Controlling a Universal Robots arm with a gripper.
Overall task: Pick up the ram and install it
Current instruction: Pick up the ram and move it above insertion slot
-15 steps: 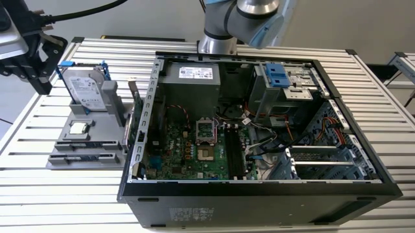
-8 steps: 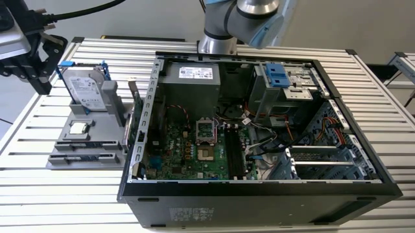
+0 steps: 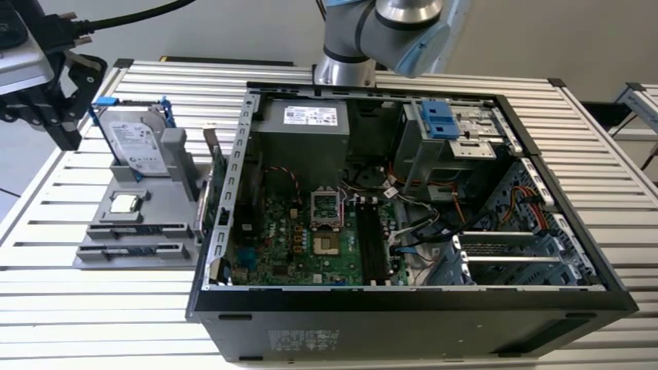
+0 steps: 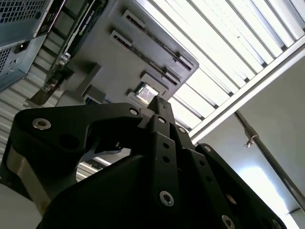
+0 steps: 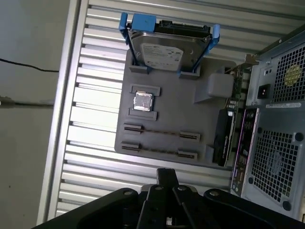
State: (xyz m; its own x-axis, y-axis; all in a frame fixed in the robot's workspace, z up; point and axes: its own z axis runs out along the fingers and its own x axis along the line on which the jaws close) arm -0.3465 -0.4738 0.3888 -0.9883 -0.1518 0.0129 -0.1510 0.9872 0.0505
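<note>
Dark thin strip seen edge-on: the ram (image 5: 161,132) stands in the grey holder (image 5: 176,119), caught between 2 end clips. A 2nd strip like it sits in the next row, just beside. Chips and board colour can't be made out from this angle.

On the same holder are a hard drive (image 5: 167,50) in a blue frame, upright at the far end, and a square silver chip (image 5: 143,101) between the drive and the ram rows. An expansion card (image 5: 226,129) stands on edge between the holder and the open computer case (image 3: 411,301). Inside the case, the motherboard (image 3: 308,231) lies flat with its long black slots (image 3: 372,239) exposed. All of it rests on a slatted metal table (image 3: 62,308).

The gripper (image 5: 167,172) has its fingers together and holds nothing. In the exterior view it hangs beside the hard drive, on the exterior view's left, well apart from the ram. Nothing lies between it and the ram rows.
</note>
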